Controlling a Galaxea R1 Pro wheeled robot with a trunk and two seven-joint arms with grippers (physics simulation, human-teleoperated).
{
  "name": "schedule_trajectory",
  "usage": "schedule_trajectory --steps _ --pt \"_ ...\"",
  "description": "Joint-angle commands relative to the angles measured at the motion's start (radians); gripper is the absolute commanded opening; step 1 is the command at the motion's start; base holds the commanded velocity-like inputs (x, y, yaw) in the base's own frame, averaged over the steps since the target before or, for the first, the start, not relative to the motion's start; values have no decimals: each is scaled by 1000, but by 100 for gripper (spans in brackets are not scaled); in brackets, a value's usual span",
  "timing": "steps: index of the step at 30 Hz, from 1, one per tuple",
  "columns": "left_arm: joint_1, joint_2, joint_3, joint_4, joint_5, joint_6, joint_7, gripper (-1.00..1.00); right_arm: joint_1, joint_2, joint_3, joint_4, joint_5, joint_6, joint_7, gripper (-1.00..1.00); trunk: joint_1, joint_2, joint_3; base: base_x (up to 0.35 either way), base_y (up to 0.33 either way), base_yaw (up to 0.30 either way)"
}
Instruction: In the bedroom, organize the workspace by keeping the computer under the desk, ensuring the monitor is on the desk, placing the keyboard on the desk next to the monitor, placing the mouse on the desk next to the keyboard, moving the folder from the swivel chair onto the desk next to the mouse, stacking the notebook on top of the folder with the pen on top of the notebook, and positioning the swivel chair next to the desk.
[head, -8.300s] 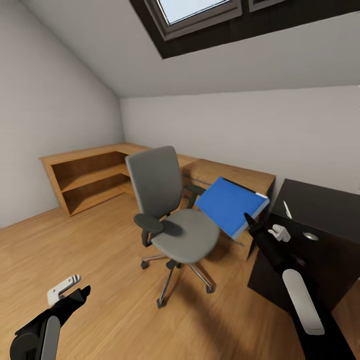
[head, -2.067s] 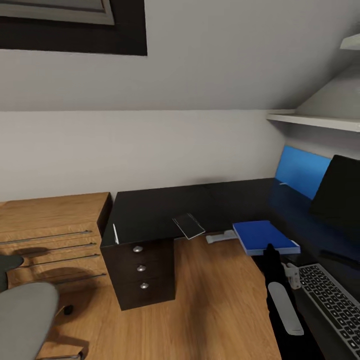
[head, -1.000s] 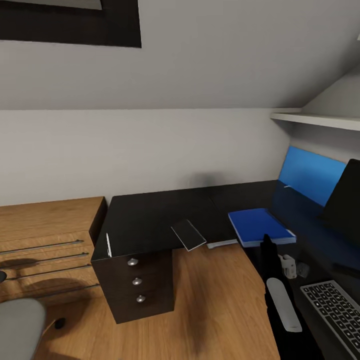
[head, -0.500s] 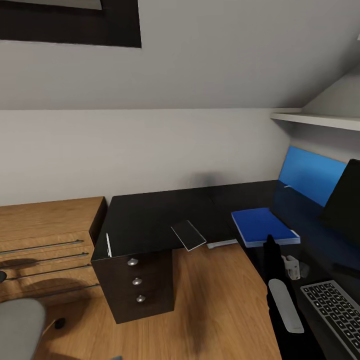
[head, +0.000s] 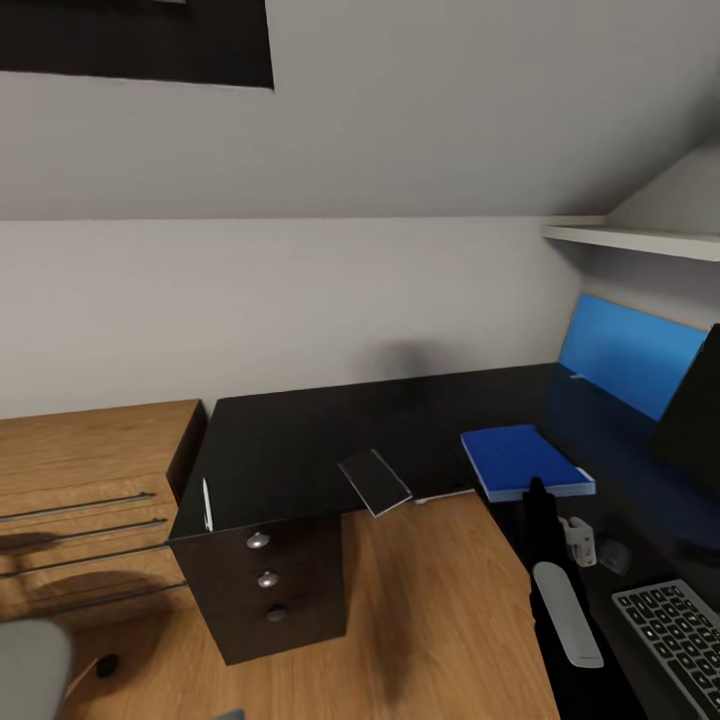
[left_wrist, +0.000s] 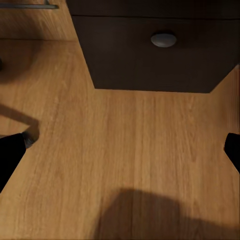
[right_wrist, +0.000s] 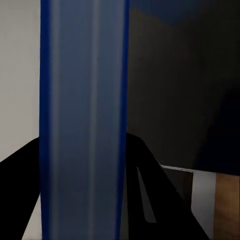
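Folder (head: 520, 460) is being gripped by the right pincer (head: 573, 531) over the desk (head: 300, 440) edge, beyond the keyboard (head: 670, 630); lowering it flat before releasing seems wise.

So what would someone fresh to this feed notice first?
Probably the bright blue folder, held over the glossy black desk by the right gripper; its edge fills the right wrist view between the jaws. Next, the small dark notebook overhanging the desk's front edge, and the white pen above the drawer knobs.
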Motion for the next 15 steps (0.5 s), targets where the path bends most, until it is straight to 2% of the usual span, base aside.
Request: schedule_trajectory --steps 1,8,15 --pt "-1 -1 5 0 -11 -3 3 100 -1 0 0 -1 -8 -3 -2 -100 0 -1 -2 3 0 -160" --pt "-1 -1 5 0 -9 -3 2 100 -1 0 0 0 -8 -2 -1 -100 0 -1 -9 1 0 -168" --pt "-1 -2 7 -4 -9 -3 1 100 -1 0 1 0 -8 -1 1 -100 0 -1 -10 0 0 -33"
